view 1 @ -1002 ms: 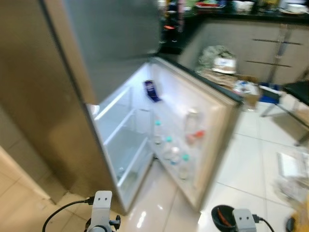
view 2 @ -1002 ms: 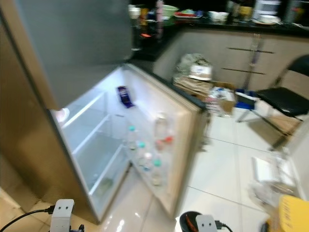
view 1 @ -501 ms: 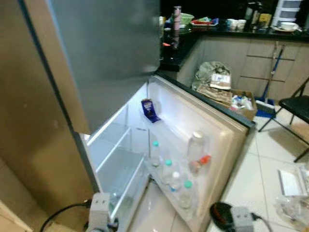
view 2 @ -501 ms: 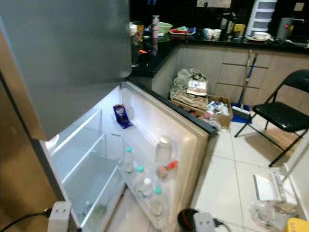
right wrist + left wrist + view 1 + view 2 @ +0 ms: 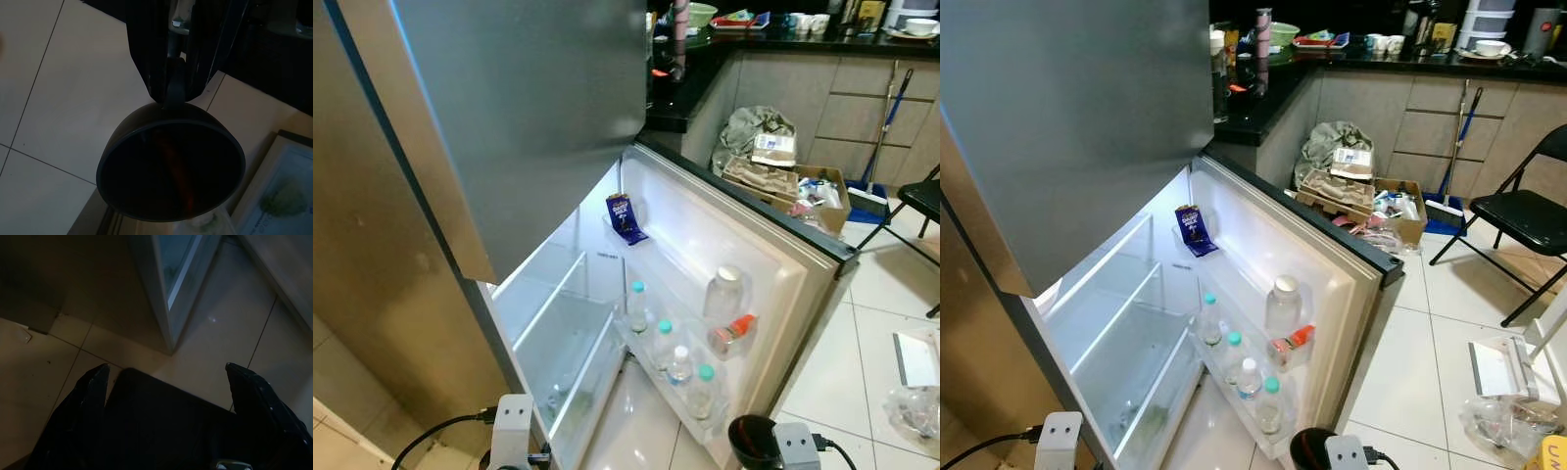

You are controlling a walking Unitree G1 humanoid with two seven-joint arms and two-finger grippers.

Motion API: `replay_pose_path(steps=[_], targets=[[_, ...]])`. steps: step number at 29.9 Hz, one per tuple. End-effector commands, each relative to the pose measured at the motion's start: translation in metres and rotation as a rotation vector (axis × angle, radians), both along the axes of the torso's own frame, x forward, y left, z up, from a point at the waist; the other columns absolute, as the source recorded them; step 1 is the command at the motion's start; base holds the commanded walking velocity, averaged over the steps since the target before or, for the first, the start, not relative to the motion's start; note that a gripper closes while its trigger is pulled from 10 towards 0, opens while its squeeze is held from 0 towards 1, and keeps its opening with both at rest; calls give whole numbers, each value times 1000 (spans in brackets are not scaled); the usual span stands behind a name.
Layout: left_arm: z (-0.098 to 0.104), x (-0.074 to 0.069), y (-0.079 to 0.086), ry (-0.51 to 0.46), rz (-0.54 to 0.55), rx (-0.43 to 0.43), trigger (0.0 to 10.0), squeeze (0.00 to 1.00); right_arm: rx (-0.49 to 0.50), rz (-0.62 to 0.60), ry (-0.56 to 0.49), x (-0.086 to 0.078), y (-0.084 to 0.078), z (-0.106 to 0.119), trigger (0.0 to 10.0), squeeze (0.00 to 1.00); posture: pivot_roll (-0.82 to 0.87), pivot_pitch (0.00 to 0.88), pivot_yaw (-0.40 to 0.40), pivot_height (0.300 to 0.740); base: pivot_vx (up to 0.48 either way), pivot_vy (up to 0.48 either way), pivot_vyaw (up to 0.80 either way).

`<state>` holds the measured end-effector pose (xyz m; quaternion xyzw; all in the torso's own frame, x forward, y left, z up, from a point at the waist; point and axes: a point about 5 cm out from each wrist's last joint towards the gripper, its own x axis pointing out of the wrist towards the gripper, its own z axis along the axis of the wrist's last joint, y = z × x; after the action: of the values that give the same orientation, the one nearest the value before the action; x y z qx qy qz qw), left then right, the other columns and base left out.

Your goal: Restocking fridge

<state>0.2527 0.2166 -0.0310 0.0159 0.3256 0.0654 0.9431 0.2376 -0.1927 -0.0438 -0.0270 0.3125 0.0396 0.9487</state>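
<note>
Fridge, a tall silver steel one point(image 5: 401, 245), is being faced with its lower door point(image 5: 744, 255) swung wide open. Clear plastic bottles with teal and white caps point(image 5: 671, 357) are standing in the bottom door rack, a clear jar with a white lid point(image 5: 724, 292) and a small orange-capped bottle point(image 5: 732, 333) are sitting just above them, and a dark blue packet point(image 5: 625, 215) is lying on the upper door ledge. The glass shelves inside point(image 5: 563, 328) are looking bare.

A dark round bowl with a stub handle point(image 5: 171, 169) is being gripped by the right hand point(image 5: 178, 73), fingers clenched on the handle, low above the pale tiled floor point(image 5: 862, 323). The left hand point(image 5: 166, 377) is hanging with its fingers spread apart, grasping nothing.

Risk is being judged as follows: anything in the bowl could be tipped out on approach, or the rim could be knocked against the door rack, toppling bottles. Clutter on the floor nearby could be stepped on.
</note>
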Motion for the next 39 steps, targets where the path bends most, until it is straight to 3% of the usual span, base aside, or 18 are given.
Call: replay_pose_path(steps=[1,31,39], targets=[[-5,-6,-1,18,-8,9,10000,0,8,20,14,-1,2,-2,10000,0,-56,83,10,740,0,0,0],[-4,-5,0,13,-11,33,10000,0,12,57,0,4,7,2,10000,0,-56,85,13,740,0,0,773],[-5,-5,-1,21,-14,31,10000,0,20,-4,-33,11,1,8,10000,0,-60,89,15,740,0,0,500]])
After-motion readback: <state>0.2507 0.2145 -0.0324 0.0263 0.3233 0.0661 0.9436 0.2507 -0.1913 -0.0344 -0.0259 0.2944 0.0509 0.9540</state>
